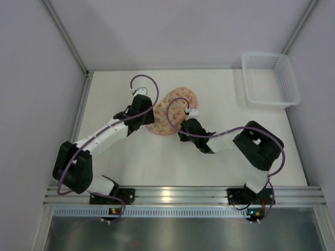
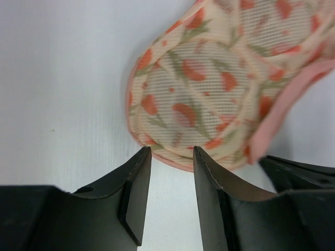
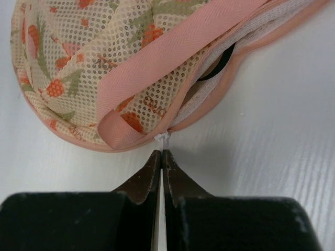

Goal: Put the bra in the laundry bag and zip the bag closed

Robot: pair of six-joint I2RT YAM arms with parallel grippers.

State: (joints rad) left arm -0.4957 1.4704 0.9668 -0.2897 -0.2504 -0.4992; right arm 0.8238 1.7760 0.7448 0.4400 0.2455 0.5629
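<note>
The laundry bag [image 1: 170,111] is a rounded orange-pink floral mesh pouch lying mid-table. In the right wrist view the laundry bag [image 3: 78,68] shows its pink strap [image 3: 172,57] and pink rim. My right gripper [image 3: 161,152] is shut on the white zipper pull [image 3: 164,137]. To the right of the pull the seam gapes, and a dark piece of the bra [image 3: 219,61] shows inside. My left gripper [image 2: 170,151] is open, with its fingertips in the air by the left side of the bag [image 2: 209,89]. From above, the left gripper [image 1: 149,118] is on the bag's left and the right gripper [image 1: 179,126] on its near right.
A white plastic mesh basket [image 1: 271,99] stands at the back right corner. White walls close off the table on the left, back and right. The arm bases sit on a metal rail [image 1: 172,196] along the near edge.
</note>
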